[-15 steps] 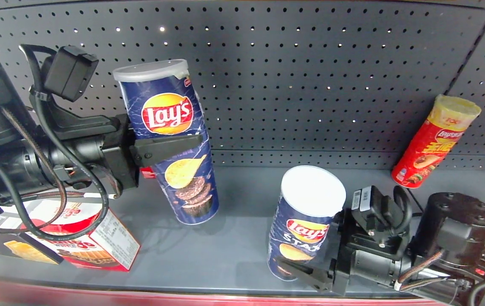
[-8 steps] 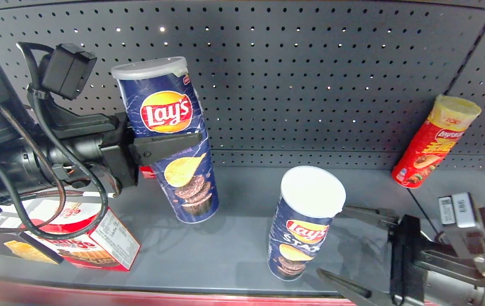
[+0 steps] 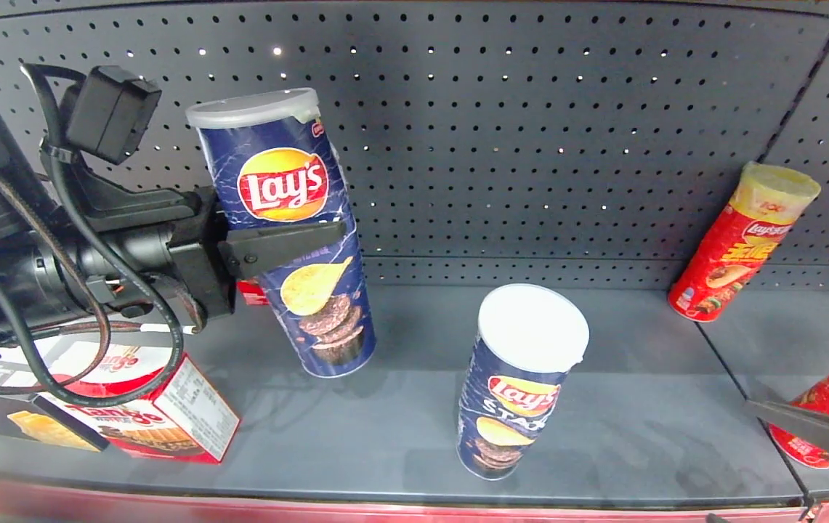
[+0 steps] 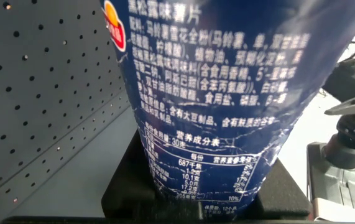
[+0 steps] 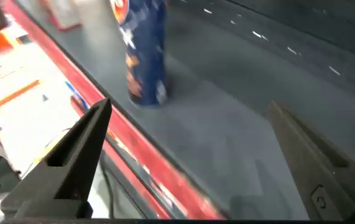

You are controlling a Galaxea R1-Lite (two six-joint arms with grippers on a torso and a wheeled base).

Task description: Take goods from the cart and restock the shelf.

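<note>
Clearly the left gripper (image 3: 287, 243) is clamped around the middle of a blue chip can (image 3: 276, 181). The can's lid is up and its long axis leans slightly off upright. Its base is low over the shelf (image 3: 646, 407), though I cannot tell if it touches. A second blue chip can (image 3: 516, 385) stands to its right, nearer the front lip. The right gripper (image 5: 189, 109) is spread and empty, well apart. The left arm likely needs only a short drop.
</note>
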